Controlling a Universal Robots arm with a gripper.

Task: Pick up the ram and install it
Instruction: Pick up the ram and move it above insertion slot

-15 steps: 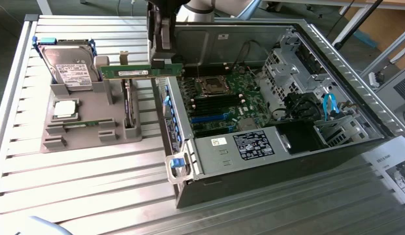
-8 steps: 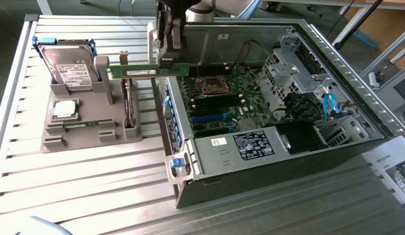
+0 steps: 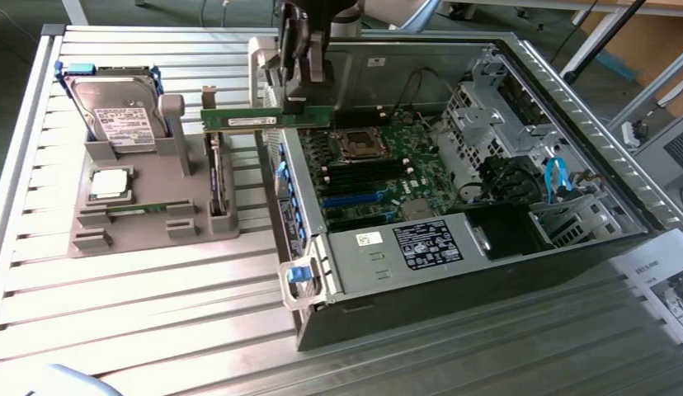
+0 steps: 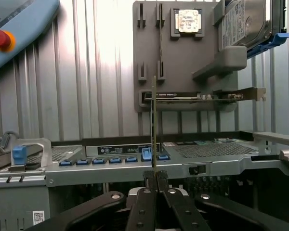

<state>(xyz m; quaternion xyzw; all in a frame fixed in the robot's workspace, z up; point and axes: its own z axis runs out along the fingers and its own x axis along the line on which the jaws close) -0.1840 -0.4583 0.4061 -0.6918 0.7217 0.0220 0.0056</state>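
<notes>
I am the gripper [image 4: 154, 179], and my black fingers are drawn almost together, with only the thickness of a board between them. I have the ram [image 3: 245, 120], a long, thin green circuit-board stick with small dark chips, pinched near one end. I grip it across its flat faces, so from my wrist it shows as a bare sliver standing straight out from my tips. That hold, I judge, leaves its contact edge free and its length level. The stick's free end reaches sideways from me, away from the open black-and-silver tower computer case [image 3: 562, 107] and towards the grey plastic parts tray [image 3: 143, 227].

That tray lies past the ram's far end, on the ribbed aluminium table [image 3: 154, 313]. It carries a silver hard drive [image 3: 121, 115] stood upright in a blue frame, a square silver processor chip [image 3: 108, 183] lying flat, and an upright card with a metal bracket [image 3: 217, 177]. Each sits in its own pocket, presumably so it can be found and grasped cleanly.

Below me, on the case side, is the green motherboard [image 3: 386, 157]. It lies flat in the case, whose side panel is off, and I take that as the reason I can reach it from above. Its row of black memory slots [image 3: 358, 175] is near my tips but well beneath them. The ram is lifted clear and not seated: it is picked up but not installed.
</notes>
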